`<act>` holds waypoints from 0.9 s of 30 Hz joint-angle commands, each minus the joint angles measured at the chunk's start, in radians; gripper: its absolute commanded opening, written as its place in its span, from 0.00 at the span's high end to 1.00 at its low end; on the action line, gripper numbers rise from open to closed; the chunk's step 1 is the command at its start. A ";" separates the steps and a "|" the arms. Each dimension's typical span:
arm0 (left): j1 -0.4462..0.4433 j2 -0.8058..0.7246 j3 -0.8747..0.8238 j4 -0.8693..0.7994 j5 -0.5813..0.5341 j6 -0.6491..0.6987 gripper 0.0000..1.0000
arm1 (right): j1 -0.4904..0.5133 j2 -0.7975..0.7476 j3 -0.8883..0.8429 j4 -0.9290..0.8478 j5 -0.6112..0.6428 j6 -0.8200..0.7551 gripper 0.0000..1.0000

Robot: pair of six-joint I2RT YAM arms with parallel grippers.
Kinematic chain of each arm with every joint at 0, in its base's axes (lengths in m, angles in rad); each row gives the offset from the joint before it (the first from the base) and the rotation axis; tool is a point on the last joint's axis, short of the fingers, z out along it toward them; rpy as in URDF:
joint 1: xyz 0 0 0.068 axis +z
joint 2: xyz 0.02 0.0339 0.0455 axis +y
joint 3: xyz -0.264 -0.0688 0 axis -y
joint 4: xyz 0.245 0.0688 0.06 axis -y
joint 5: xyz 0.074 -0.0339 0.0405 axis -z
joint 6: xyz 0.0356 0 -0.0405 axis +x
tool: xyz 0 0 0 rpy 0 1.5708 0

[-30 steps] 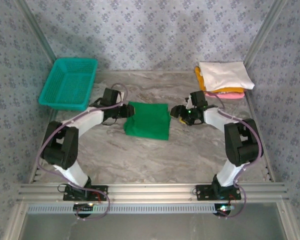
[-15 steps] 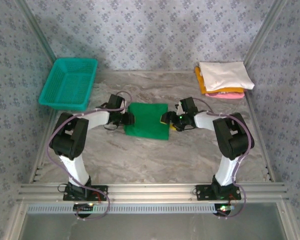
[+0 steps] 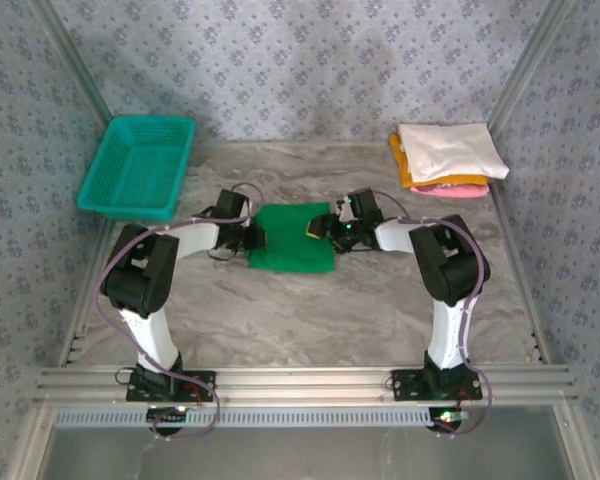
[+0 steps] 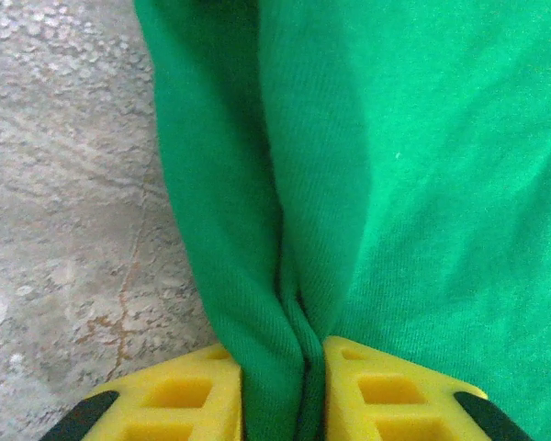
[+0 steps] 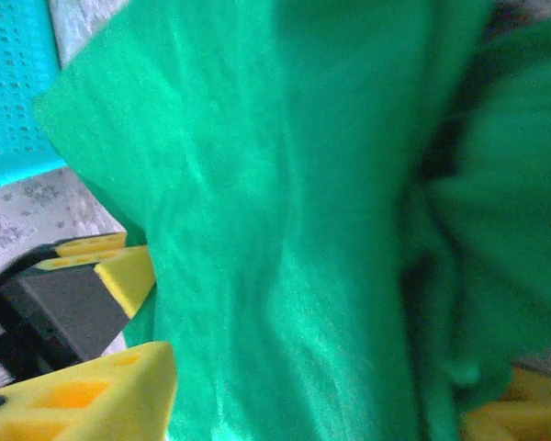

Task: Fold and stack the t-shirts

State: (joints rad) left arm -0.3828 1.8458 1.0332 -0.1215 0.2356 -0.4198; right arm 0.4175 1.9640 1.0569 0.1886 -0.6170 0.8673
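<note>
The left gripper (image 4: pixel 298 358) is clamped on a pinched ridge of the bright green soft cloth t-shirt (image 3: pixel 292 248), which lies folded in the middle of the grey marbled table (image 3: pixel 310 310). The right gripper (image 5: pixel 303 404) straddles the opposite edge, but I cannot tell whether it grips. The step looks like grasping both sides. Next, probably, the right gripper alone carries it toward the stack of white, orange-yellow and pink folded t-shirts (image 3: pixel 448 155). No writing is legible.

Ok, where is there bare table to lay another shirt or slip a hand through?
Widest free patch: the table between the green shirt and the front rail. A second bare strip runs along the back, between the basket and the shirt stack. Crowded: the middle, where the left gripper and right gripper flank the green shirt.
</note>
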 commanded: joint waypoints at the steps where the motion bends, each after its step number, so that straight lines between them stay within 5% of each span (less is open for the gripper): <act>1: -0.033 0.044 -0.008 0.030 0.049 0.001 0.77 | 0.062 0.062 0.032 0.022 -0.003 0.038 0.47; 10: -0.027 0.006 -0.028 0.031 0.006 0.002 0.71 | 0.053 0.058 0.086 -0.046 0.048 0.038 1.00; 12: -0.020 0.000 -0.031 0.031 0.002 0.000 0.66 | 0.039 0.043 0.092 -0.081 0.051 0.016 1.00; 15: -0.006 -0.032 -0.034 0.024 -0.022 -0.013 0.43 | 0.014 0.006 0.153 -0.233 0.086 -0.090 1.00; 18: 0.005 -0.125 -0.060 0.033 -0.087 -0.023 0.31 | -0.029 -0.017 0.250 -0.421 0.121 -0.226 1.00; 27: 0.023 -0.420 -0.133 0.038 -0.207 0.019 0.23 | -0.224 -0.021 0.530 -0.822 0.257 -0.556 1.00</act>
State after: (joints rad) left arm -0.3618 1.4826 0.9241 -0.0887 0.0788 -0.4324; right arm 0.2390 1.9762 1.4982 -0.4465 -0.4389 0.4637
